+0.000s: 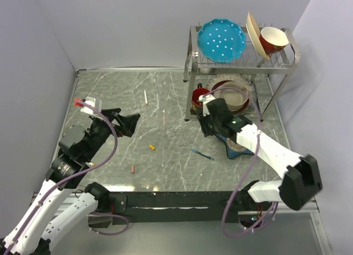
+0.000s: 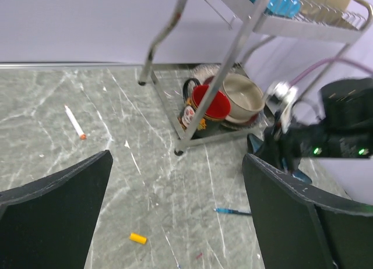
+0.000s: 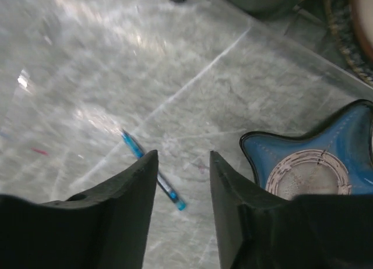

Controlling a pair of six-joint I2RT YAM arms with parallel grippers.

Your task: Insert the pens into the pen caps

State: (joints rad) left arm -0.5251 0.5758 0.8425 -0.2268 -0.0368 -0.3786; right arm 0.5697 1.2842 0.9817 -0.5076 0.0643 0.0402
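A white pen [image 1: 146, 97] [image 2: 74, 121] lies far back on the marble table. Out in the middle, a yellow-orange pen cap [image 1: 151, 147] [image 2: 138, 239] and a salmon-pink pen cap [image 1: 133, 169] rest apart from each other. A blue-teal pen [image 1: 202, 154] [image 2: 233, 211] [image 3: 133, 145] lies right of centre. My left gripper [image 1: 131, 125] [image 2: 176, 164] hovers wide open and empty, left of the caps. Above the table by the blue pen hangs my right gripper [image 1: 205, 129] [image 3: 183, 155], partly open with nothing between its fingers; in its wrist view the left finger covers the pen's middle.
A metal dish rack [image 1: 242, 62] stands at the back right with a blue plate [image 1: 222, 41] and bowls on top, and a red mug [image 1: 199, 95] [image 2: 210, 103] and stacked bowls below. A blue star-shaped dish [image 1: 237, 144] [image 3: 309, 164] lies just right of my right gripper.
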